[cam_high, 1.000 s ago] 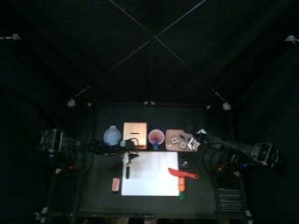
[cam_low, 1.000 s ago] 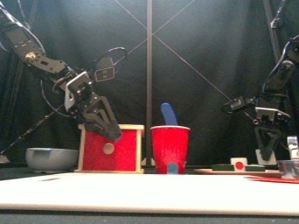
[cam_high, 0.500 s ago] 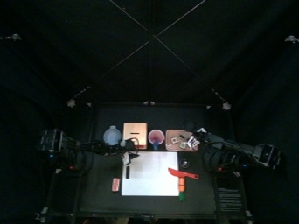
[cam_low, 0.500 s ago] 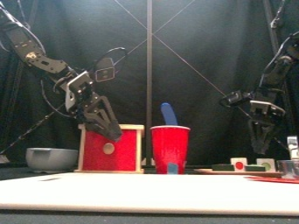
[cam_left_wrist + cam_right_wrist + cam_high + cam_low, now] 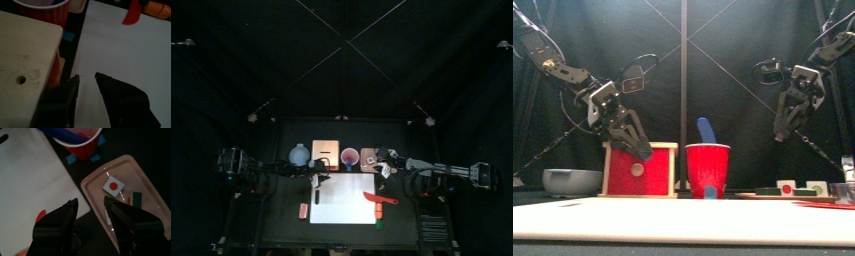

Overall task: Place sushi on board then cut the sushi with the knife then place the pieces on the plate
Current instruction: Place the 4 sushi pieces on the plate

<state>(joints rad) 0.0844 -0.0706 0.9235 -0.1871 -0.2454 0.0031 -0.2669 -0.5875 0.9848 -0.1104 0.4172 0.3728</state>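
Two sushi pieces (image 5: 115, 185) with white faces, one with a red spot, lie in the pink tray (image 5: 137, 170), seen low at the right (image 5: 787, 187) in the front view. My right gripper (image 5: 784, 133) hangs open high above the tray (image 5: 374, 158), holding nothing. The white board (image 5: 345, 200) lies mid-table with a red knife (image 5: 381, 200) at its right edge. My left gripper (image 5: 640, 152) hovers open and empty by the wooden box (image 5: 27, 50), at the board's back left corner (image 5: 318, 178). The blue knife (image 5: 704, 128) stands in the red cup (image 5: 708, 170).
A blue-grey bowl (image 5: 571, 181) sits at the far left behind the board. The wooden box (image 5: 325, 152), red cup (image 5: 350, 156) and tray line the back edge of the board. A small pink thing (image 5: 303, 210) lies left of the board.
My right arm has risen and reached further left, so its gripper now hangs high over the tray. The left arm has not moved.
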